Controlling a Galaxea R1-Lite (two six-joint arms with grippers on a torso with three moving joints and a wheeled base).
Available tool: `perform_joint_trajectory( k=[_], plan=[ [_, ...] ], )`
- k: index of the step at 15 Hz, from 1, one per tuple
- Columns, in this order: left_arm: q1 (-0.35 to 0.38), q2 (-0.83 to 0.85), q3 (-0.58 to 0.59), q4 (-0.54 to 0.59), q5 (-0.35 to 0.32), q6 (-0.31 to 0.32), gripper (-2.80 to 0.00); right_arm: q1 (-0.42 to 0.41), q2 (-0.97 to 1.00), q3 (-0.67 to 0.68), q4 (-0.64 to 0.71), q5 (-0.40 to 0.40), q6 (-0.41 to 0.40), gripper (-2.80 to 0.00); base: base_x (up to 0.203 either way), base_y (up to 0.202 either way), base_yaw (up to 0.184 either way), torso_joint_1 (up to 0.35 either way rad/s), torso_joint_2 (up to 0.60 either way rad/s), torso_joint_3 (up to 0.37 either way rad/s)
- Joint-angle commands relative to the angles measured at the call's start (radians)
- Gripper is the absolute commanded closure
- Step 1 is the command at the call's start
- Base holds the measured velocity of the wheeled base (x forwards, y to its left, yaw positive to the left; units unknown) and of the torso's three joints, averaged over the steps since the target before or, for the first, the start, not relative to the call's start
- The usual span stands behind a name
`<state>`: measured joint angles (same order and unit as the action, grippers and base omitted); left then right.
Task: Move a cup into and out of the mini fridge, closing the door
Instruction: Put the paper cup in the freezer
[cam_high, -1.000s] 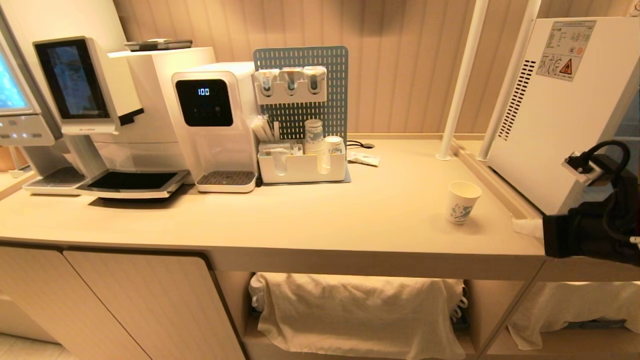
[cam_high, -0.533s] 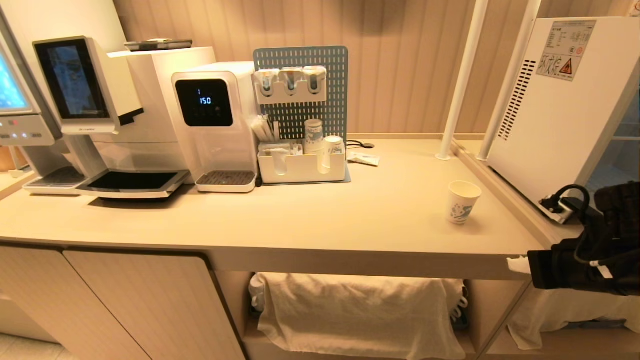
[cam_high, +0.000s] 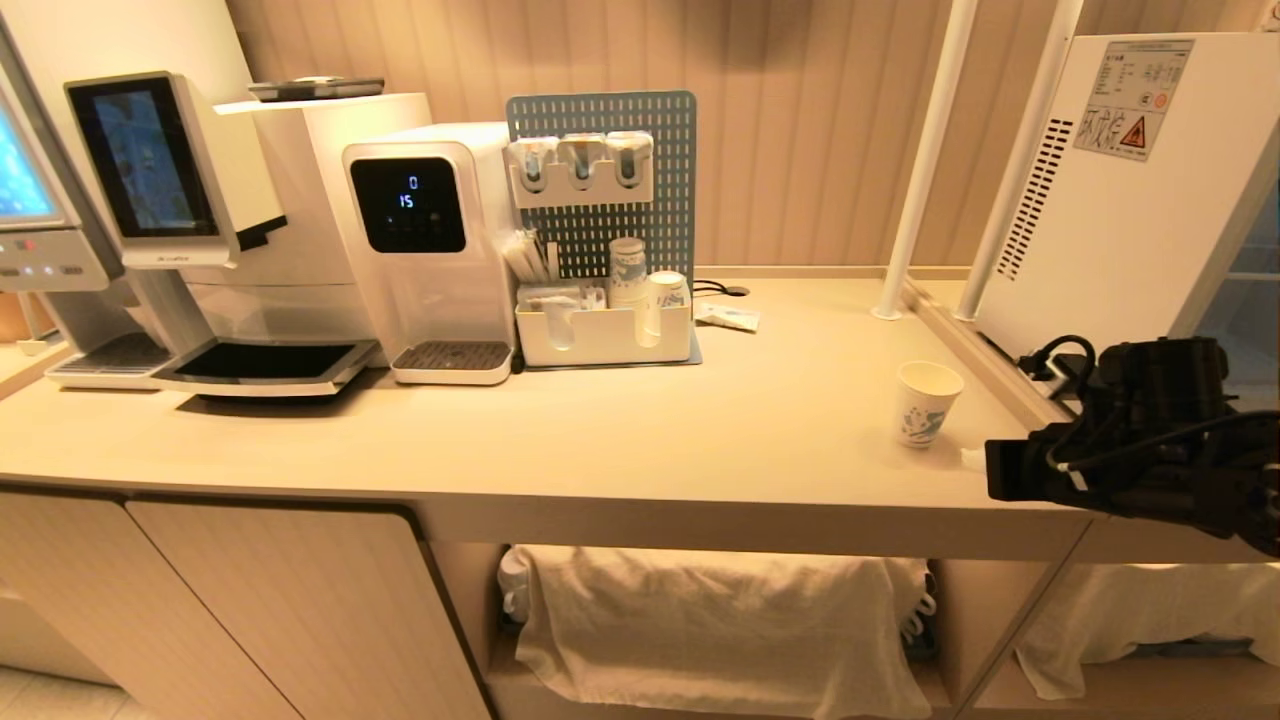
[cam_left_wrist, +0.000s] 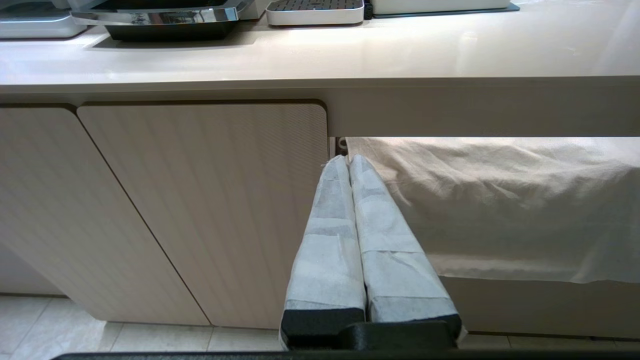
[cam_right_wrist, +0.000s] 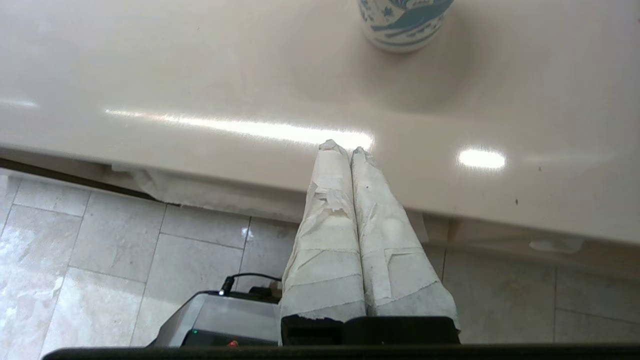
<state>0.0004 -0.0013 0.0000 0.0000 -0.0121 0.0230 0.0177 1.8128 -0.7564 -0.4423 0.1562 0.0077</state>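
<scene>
My right gripper (cam_right_wrist: 345, 147) is pressed together, its two tape-wrapped fingers (cam_right_wrist: 330, 240) flat against each other with nothing between them. It hangs over the front edge of the counter (cam_right_wrist: 200, 75), tips just above the pale top, with tiled floor (cam_right_wrist: 100, 250) under my wrist. Just ahead of the tips and a little to one side stands the cup (cam_high: 925, 402), upright on the counter, its blue print facing me; there is a clear gap between it and my fingers. In the head view my right gripper (cam_high: 972, 460) shows only as a white tip at the end of my dark arm, close beside the cup's base without touching it.

Behind my right arm stands the mini fridge (cam_high: 1100, 230), white, with a vent grille and a warning sticker on the side that faces the cup. I cannot make out its door from here.

My left gripper (cam_left_wrist: 347, 160) is pressed together too, holding nothing. It hangs low, in front of the cabinet door (cam_left_wrist: 200, 200) beneath the counter, beside a pale cloth (cam_left_wrist: 500, 200) draped in the open shelf.

Farther off across the counter from my right hand are a water dispenser (cam_high: 430, 250) with a black screen, a pegboard (cam_high: 610, 180) with a white organiser tray (cam_high: 600, 340) of stacked cups, and a coffee machine (cam_high: 250, 230).
</scene>
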Motion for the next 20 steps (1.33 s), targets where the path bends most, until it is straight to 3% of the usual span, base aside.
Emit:
perform_joint_trajectory(
  k=[1,4,20],
  plan=[
    [0.001,0.001,0.000,0.000,0.000,0.000,0.00,0.001,0.089,-0.033,-0.033,-0.003,-0.002,0.00,0.000,0.000,0.000,0.000,0.00,0.000],
    [0.000,0.001,0.000,0.000,0.000,0.000,0.00,0.001,0.155,-0.096,-0.054,-0.046,-0.007,0.00,0.000,0.000,0.000,0.000,0.00,0.000],
    [0.000,0.001,0.000,0.000,0.000,0.000,0.00,-0.001,0.244,-0.200,-0.102,-0.095,-0.009,0.00,0.000,0.000,0.000,0.000,0.00,0.000]
  ],
)
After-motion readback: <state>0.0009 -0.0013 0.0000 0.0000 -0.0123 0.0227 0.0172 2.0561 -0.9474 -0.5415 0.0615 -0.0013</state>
